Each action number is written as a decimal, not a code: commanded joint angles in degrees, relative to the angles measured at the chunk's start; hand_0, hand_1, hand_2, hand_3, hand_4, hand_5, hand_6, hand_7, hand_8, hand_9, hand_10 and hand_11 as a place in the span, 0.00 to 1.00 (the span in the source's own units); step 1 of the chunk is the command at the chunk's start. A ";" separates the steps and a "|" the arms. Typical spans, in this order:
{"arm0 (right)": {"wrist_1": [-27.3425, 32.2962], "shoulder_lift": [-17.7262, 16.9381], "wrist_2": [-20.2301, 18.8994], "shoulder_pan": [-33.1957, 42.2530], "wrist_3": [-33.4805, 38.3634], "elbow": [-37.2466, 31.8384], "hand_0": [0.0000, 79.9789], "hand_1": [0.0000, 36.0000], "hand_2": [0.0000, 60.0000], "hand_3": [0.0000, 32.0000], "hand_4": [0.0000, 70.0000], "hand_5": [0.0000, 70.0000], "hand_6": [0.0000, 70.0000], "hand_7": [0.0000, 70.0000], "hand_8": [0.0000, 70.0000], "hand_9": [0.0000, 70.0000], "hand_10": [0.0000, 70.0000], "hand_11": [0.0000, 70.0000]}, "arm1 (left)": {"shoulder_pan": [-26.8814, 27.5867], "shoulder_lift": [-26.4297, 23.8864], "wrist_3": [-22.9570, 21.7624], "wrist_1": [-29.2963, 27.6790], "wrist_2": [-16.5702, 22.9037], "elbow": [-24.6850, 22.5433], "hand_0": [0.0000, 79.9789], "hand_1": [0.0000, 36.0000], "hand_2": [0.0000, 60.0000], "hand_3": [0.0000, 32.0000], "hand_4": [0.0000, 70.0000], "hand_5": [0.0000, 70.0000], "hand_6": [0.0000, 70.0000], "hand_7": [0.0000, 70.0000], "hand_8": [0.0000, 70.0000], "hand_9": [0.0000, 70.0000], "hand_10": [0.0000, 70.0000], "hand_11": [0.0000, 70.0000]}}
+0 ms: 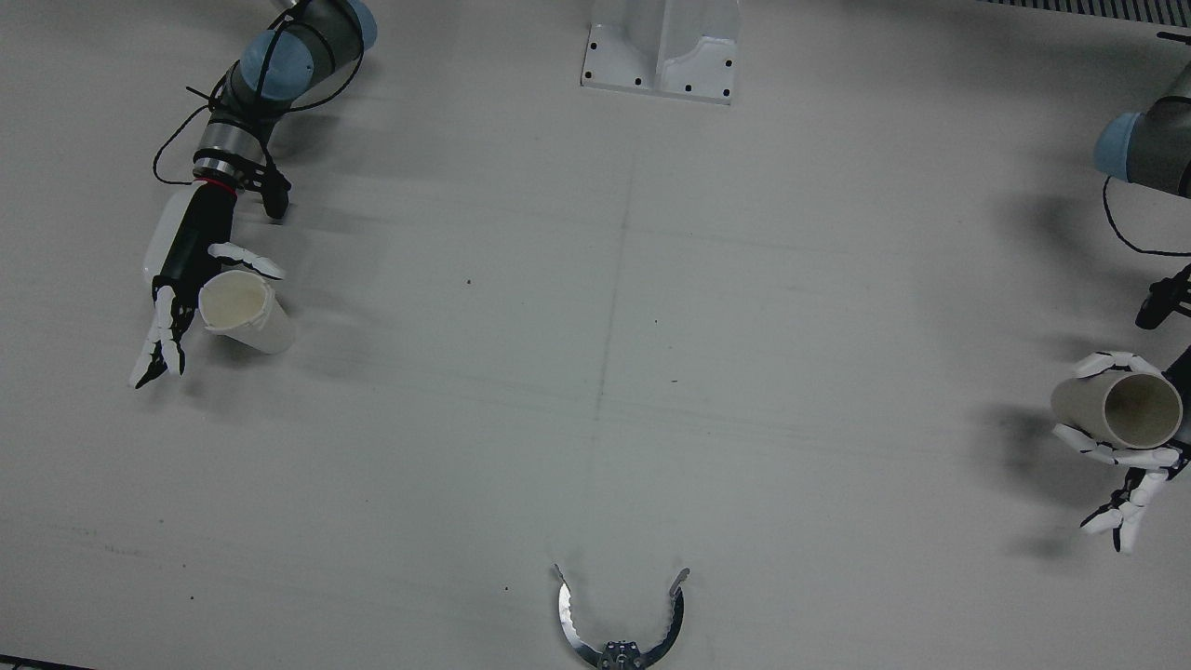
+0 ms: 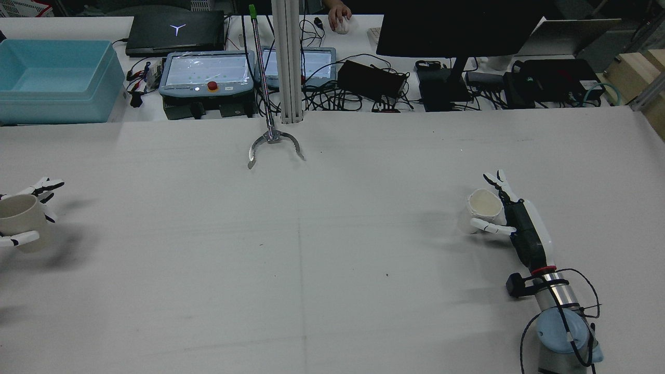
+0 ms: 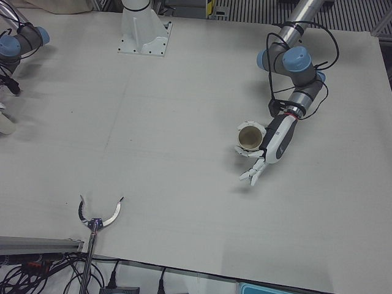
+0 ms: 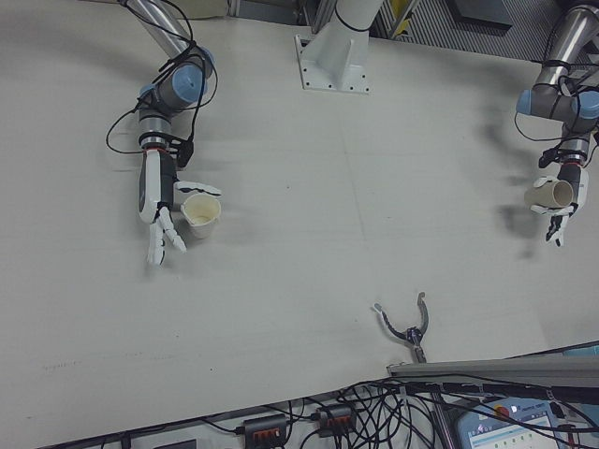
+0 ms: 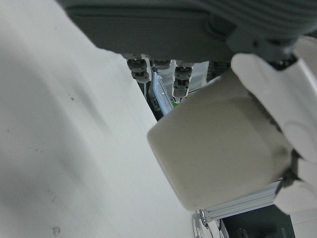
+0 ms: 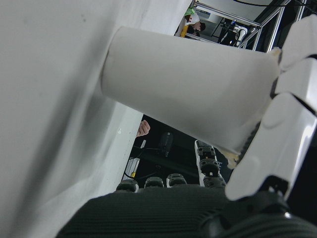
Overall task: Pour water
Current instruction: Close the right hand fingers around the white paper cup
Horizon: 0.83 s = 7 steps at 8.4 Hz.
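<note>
On the pale grey counter there are 2 paper cups, one at each far side. The left hand is wrapped around a tan cylindrical paper cup, fingers curled over its wall above and below while other fingers stretch out past it. The rear view shows this cup held above its own shadow, and the left hand view shows the cup's base clear of the counter.

The right hand sits at the other side with a white tapered paper cup just off its palm. One finger crosses the cup's far side; the remaining fingers are extended straight alongside it. In the right hand view the cup rests with its base on the counter. Whether the grip is firm cannot be told.

A metal two-pronged claw on a long pole lies at the operators' edge, midway between the arms, well apart from both cups.
</note>
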 commanded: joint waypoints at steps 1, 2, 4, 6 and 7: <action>-0.08 0.81 -0.07 -0.49 0.13 0.41 0.58 0.38 0.20 0.07 0.09 0.15 0.01 0.07 0.00 0.00 0.00 0.00 | -0.22 0.23 0.08 -0.19 0.00 -0.04 0.45 0.72 1.00 0.00 1.00 1.00 0.13 0.22 0.01 0.02 0.08 0.12; -0.09 1.08 0.02 -0.66 0.04 0.41 0.58 0.38 0.20 0.05 0.10 0.16 0.01 0.08 0.00 0.00 0.00 0.00 | -0.22 0.23 0.00 -0.19 0.00 0.05 0.45 0.72 1.00 0.00 1.00 1.00 0.13 0.22 0.01 0.02 0.08 0.12; 0.00 0.73 0.02 -0.93 0.13 -0.03 0.59 0.41 0.23 0.00 0.15 0.21 0.05 0.16 0.00 0.01 0.00 0.00 | -0.22 0.23 0.08 -0.28 0.00 0.05 0.44 0.71 1.00 0.00 1.00 1.00 0.13 0.22 0.01 0.02 0.09 0.12; 0.00 0.82 0.11 -1.01 0.04 -0.03 0.59 0.38 0.25 0.00 0.20 0.32 0.13 0.29 0.05 0.09 0.01 0.03 | -0.22 0.23 -0.01 -0.28 0.00 0.13 0.44 0.71 1.00 0.00 1.00 1.00 0.13 0.22 0.01 0.02 0.09 0.12; -0.08 0.90 0.11 -1.01 -0.13 -0.03 0.59 0.37 0.26 0.00 0.22 0.36 0.17 0.34 0.09 0.15 0.03 0.06 | -0.22 0.23 -0.01 -0.28 0.00 0.13 0.44 0.70 1.00 0.00 1.00 1.00 0.13 0.22 0.01 0.02 0.09 0.12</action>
